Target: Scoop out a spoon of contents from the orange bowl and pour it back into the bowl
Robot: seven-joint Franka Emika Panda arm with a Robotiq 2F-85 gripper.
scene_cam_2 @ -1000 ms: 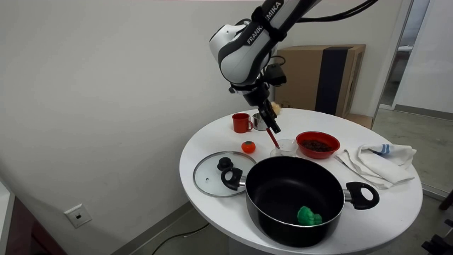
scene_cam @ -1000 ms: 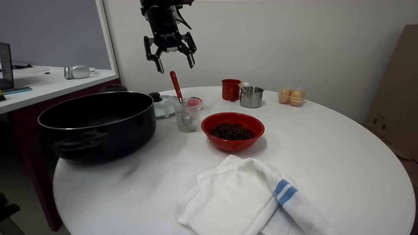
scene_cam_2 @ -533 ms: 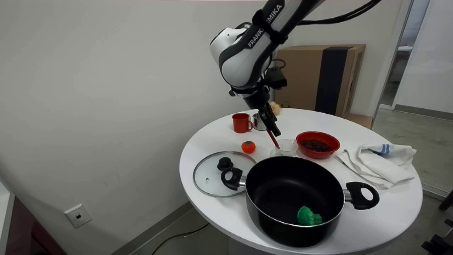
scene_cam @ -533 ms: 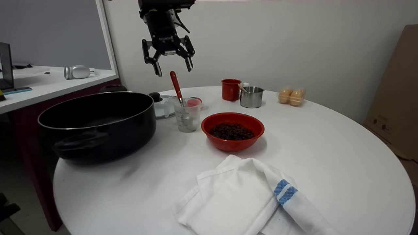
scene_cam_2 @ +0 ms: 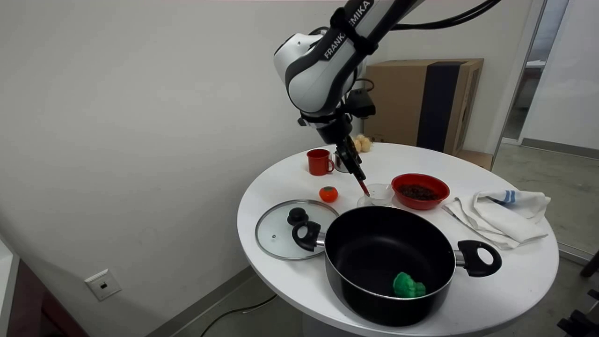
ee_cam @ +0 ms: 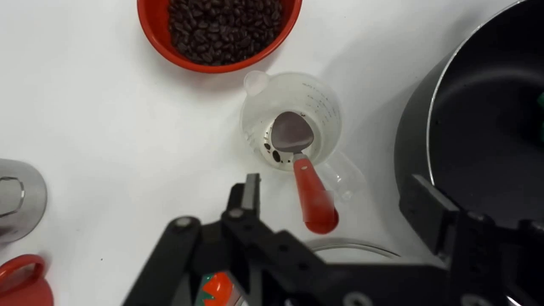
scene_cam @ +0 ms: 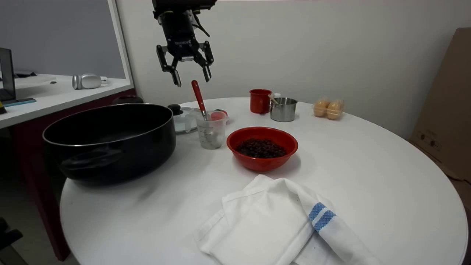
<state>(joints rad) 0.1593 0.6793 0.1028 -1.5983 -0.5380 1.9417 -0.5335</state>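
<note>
Slightly lowered has been the tool [scene_cam: 193, 81], released and empty. Well inside the worktop [scene_cam: 353, 162] edge, the spoon [ee_cam: 305, 174] is tilted in the jug [scene_cam: 213, 138]; scooping from the bowl [scene_cam: 263, 163] and pouring seem not done.

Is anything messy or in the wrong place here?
Yes, a little: a few dark bits lie at the bottom of the see-through measuring cup where the spoon leans. That looks odd because the big heap of similar bits is in the orange bowl.
</note>
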